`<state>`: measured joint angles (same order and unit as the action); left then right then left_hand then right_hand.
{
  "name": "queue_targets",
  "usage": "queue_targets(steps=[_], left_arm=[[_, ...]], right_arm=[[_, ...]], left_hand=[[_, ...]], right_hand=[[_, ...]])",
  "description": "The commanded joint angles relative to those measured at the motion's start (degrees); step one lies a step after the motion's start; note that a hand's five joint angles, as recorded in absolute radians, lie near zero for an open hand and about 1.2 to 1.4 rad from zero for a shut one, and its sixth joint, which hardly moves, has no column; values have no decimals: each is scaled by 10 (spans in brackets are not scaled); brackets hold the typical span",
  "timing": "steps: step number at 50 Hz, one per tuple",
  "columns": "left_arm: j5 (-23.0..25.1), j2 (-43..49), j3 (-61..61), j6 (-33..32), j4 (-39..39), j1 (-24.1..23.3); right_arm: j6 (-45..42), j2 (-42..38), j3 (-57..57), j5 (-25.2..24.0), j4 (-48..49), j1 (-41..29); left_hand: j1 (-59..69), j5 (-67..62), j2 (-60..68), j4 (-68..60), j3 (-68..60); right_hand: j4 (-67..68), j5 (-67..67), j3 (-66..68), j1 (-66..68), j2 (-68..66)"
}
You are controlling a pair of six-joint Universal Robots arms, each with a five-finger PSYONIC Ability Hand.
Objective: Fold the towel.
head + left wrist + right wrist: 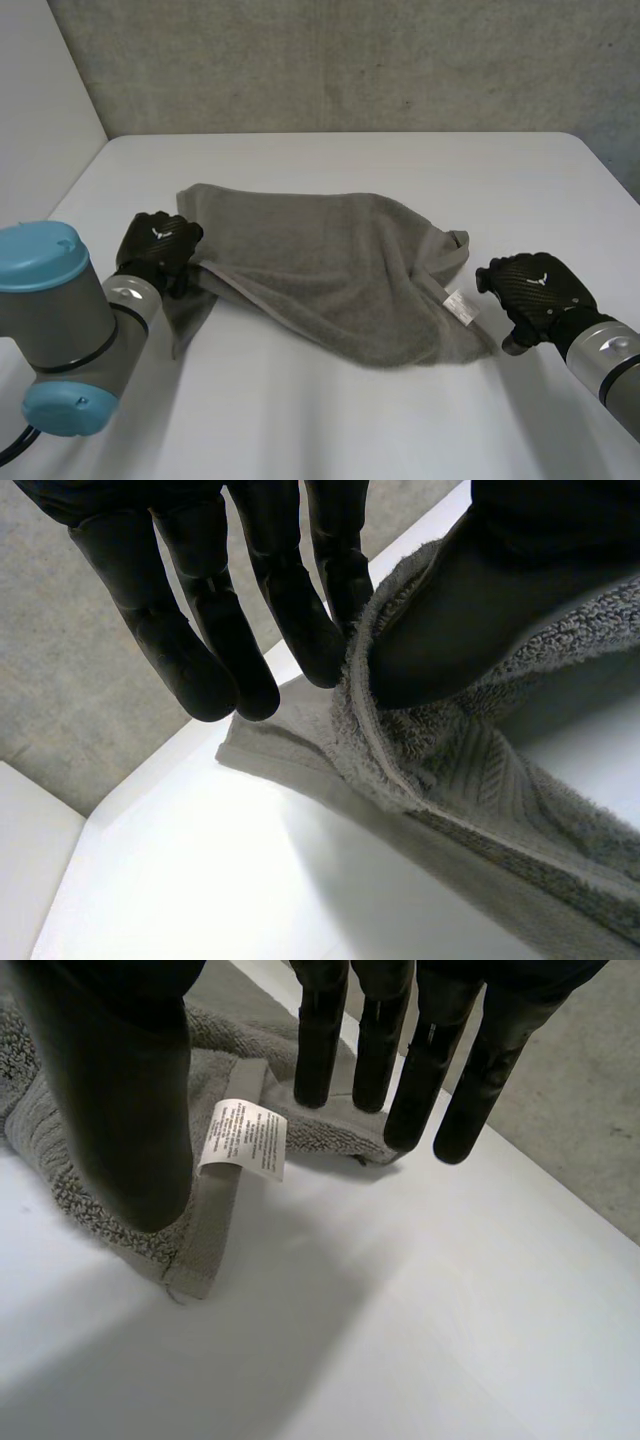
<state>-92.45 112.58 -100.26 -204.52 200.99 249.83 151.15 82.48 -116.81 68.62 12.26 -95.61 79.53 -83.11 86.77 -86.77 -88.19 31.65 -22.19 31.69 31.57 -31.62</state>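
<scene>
Grey towel (pixel 330 270) on table (pixel 350 425), left hand (pixel 158 248) pinching its edge (lifted), right hand (pixel 535 290) unclenched beside it.

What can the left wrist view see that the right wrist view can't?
Left wrist view: the left hand pinches the hem of the towel between its thumb and a finger, and the hem rises off the table there.

Right wrist view: the right hand is open, fingers straight, with its thumb over a towel corner. A white label with tiny print is sewn on at that corner.

Both: the grey towel lying on the white table, and a black hand coming in above it.
</scene>
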Motion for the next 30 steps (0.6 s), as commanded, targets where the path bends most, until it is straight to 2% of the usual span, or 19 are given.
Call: queue_targets(steps=[1,6,17,30], left_arm=[[0,0,0,0,0,6],[0,0,-2,0,0,6],[0,0,-4,0,0,6],[0,0,-4,0,0,6]], right_arm=[[-1,-20,-3,-32,0,1],[0,-43,1,-54,0,-3],[0,-91,20,-57,2,-6],[0,-136,52,-52,9,-9]], left_hand=[[5,131,-68,68,82],[5,131,-68,68,82],[5,131,-68,68,82],[5,131,-68,68,82]], right_hand=[[52,-46,51,53,-52],[43,-38,43,44,-44],[-2,7,-2,-1,2],[67,-61,66,68,-67]])
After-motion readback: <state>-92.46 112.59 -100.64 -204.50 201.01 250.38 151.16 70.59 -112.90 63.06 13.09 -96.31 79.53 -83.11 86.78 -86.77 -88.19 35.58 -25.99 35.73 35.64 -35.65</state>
